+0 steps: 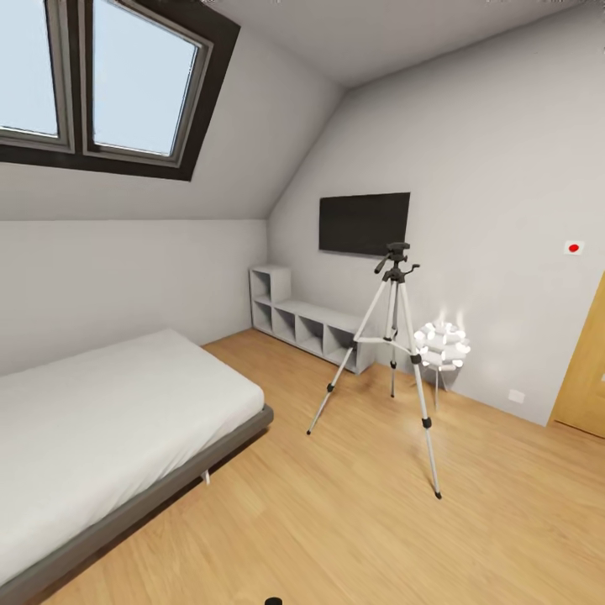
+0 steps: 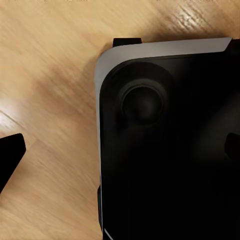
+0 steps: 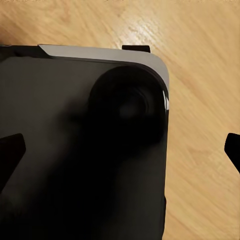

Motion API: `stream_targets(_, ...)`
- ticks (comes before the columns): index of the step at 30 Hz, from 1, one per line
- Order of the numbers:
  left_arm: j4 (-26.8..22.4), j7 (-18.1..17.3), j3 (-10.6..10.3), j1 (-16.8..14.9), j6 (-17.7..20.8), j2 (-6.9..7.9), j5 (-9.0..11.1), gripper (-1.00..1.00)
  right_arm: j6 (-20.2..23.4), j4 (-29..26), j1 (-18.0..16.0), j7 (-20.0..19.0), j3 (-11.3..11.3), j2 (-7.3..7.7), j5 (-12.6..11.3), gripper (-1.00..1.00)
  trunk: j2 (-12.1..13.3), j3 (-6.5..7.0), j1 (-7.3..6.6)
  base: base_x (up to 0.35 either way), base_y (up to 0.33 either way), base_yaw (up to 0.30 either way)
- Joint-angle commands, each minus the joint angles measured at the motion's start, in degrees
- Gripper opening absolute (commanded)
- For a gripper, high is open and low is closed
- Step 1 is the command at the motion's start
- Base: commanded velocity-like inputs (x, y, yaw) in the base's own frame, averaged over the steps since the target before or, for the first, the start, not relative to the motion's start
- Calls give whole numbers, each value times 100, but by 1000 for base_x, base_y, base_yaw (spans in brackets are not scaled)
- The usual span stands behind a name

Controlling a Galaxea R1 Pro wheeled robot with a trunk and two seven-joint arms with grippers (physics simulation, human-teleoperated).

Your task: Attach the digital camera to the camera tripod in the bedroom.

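Fingers of both arms spread, empty; silver-legged camera tripod stands on wooden floor.

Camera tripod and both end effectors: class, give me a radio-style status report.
Both end effectors open, empty, over the robot base. Camera tripod upright on the wooden floor, head bare. Floor lamp close beside it.

Attic bedroom in a home.
Bed under the sloped-wall skylight; TV on the far wall from the bed, cubby shelf below it, wood floor, door.
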State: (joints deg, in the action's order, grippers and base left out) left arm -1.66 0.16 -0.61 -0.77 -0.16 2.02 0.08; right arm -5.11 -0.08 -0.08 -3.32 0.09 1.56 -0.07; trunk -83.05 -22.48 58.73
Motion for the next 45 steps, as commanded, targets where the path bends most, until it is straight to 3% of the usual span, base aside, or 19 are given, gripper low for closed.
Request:
stream_targets(1,-1,2,-5,-2,-2,0,1,100,-16,-1,-1,-19,0,2,-2,100,-3,2,0,0,0,0)
stream_targets(16,-1,2,-9,-2,-2,0,1,100,-17,-1,-1,-18,0,2,-2,100,-3,25,0,0,0,0)
stream_targets(45,-1,2,-7,-2,-2,0,1,100,-17,-1,-1,-16,0,2,-2,100,-3,-228,0,0,0,0)
